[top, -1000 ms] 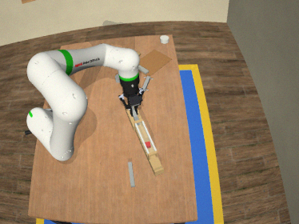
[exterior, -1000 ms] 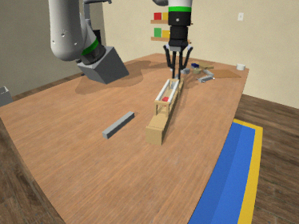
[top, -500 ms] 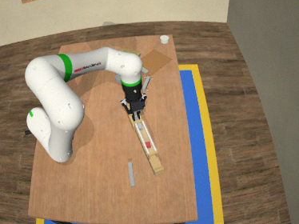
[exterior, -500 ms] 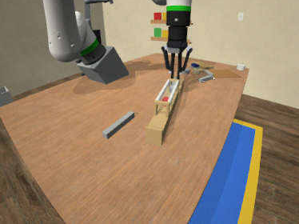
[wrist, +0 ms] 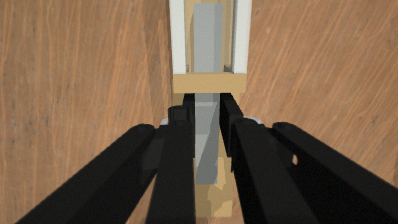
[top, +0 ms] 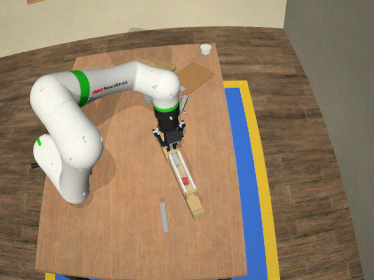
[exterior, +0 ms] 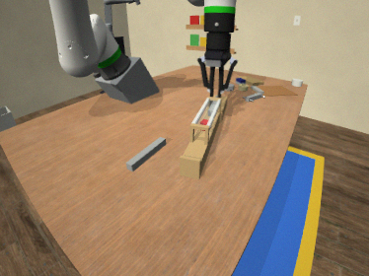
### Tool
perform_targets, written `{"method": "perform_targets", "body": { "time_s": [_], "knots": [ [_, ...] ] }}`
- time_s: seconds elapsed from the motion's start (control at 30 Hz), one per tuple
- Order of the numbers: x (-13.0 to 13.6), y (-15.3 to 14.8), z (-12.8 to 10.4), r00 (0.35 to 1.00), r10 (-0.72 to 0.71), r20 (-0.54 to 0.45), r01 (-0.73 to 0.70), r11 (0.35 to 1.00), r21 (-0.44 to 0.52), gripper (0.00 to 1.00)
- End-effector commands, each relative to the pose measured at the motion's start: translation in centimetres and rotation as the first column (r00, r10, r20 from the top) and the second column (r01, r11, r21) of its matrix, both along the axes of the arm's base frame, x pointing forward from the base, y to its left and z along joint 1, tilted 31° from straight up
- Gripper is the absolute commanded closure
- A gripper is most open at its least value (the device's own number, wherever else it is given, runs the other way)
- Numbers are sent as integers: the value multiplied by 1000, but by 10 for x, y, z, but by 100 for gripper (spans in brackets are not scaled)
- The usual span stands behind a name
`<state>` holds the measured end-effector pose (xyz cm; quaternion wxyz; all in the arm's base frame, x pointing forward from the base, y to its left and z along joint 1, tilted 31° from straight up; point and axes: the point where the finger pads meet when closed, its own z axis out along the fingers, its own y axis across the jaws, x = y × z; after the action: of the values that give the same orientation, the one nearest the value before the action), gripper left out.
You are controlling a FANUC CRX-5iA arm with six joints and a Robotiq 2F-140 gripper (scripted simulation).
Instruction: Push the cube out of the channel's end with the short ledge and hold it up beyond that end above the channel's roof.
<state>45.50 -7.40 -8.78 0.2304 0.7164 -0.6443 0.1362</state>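
While the gripper (wrist: 206, 112) clamps a grey bar (wrist: 206, 45) fed into the channel (top: 183, 176) near the bench's right edge, the red cube (top: 185, 181) lies inside, short of the lipped end; pushing out and lifting remain, by this judgement.

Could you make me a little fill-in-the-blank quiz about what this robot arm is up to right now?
1. The gripper is shut on a grey ____, which points into the channel.
2. The cube inside the channel is coloured ____.
3. A second grey bar lies loose on the ____, apart from the channel.
4. The small white cup stands near the table's far ____.

Missing words: stick; red; table; edge
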Motion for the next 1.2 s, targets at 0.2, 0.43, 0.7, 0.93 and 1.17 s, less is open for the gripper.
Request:
{"method": "perform_targets", "body": {
  "time_s": [0.2,0.43,0.7,0.93,1.17],
  "knots": [
    [1,0,1,1000,1,1,-1,1000,0,90],
    [1,0,1,1000,1,1,-1,1000,0,90],
    [1,0,1,1000,1,1,-1,1000,0,90],
    [1,0,1,1000,1,1,-1,1000,0,90],
    [1,0,1,1000,1,1,-1,1000,0,70]
  ]
}}
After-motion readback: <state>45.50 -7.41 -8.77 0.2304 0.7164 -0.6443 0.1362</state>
